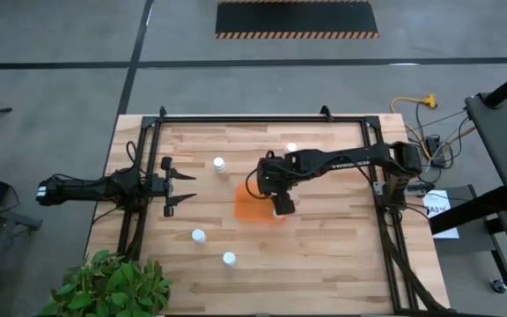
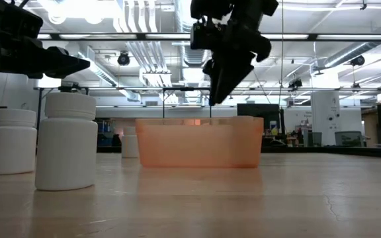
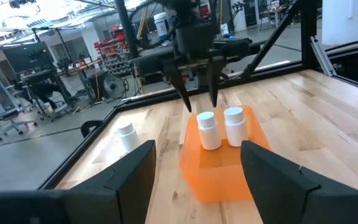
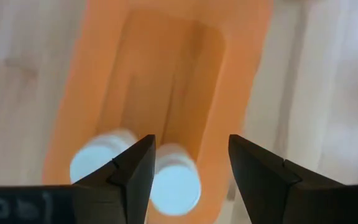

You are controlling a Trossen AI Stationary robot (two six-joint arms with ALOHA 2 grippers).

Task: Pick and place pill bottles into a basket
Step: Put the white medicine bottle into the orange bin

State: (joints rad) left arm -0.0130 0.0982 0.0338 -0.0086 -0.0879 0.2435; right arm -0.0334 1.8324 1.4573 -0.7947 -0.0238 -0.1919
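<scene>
The orange basket (image 1: 246, 204) sits mid-table and also shows in the left wrist view (image 3: 219, 177). Two white pill bottles (image 3: 208, 130) (image 3: 234, 125) stand upright on its floor at one end; their caps show in the right wrist view (image 4: 95, 165) (image 4: 176, 182). My right gripper (image 3: 201, 106) hangs open just above them, fingers pointing down, clear of the caps. My left gripper (image 1: 181, 187) is open and empty at the table's left. Loose bottles stand on the table (image 1: 219, 164) (image 1: 199, 236) (image 1: 228, 259).
Another bottle (image 1: 291, 148) stands beyond the right arm, partly hidden by it. The basket's other end (image 4: 166, 68) holds nothing. In the low view two bottles (image 2: 66, 140) (image 2: 12, 141) stand near the camera, left of the basket (image 2: 200, 142). A potted plant (image 1: 113, 283) sits off the near left corner.
</scene>
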